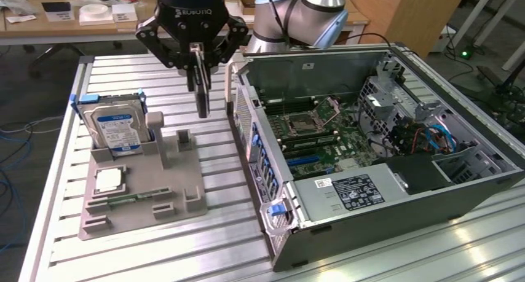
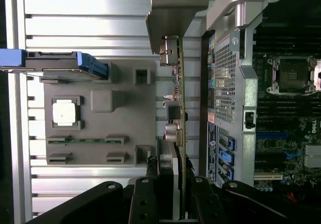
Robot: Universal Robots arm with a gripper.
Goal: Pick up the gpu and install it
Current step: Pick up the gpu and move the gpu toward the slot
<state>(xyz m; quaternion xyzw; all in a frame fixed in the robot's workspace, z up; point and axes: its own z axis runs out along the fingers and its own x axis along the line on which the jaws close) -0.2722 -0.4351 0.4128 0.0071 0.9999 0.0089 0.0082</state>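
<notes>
While the exterior view gives us the gripper [image 1: 197,64] clamped on the gpu [image 1: 201,91], the card hanging upright above the slatted table [image 1: 164,257] between the grey fixture [image 1: 135,219] and the open computer case [image 1: 394,214], the wrist view adds the edge-on look: fingers [image 2: 150,184] on either side of the board, the silvery bracket [image 2: 175,8] at the far end, and the case's perforated rear panel [image 2: 225,83] just beside the card. From outside we get the hard drive [image 1: 117,125] standing in the fixture and the motherboard [image 1: 328,141] exposed. Readable writing: ROBOTIQ on the gripper body. We can't read the drive's blue label or the power supply sticker [image 1: 353,193].
</notes>
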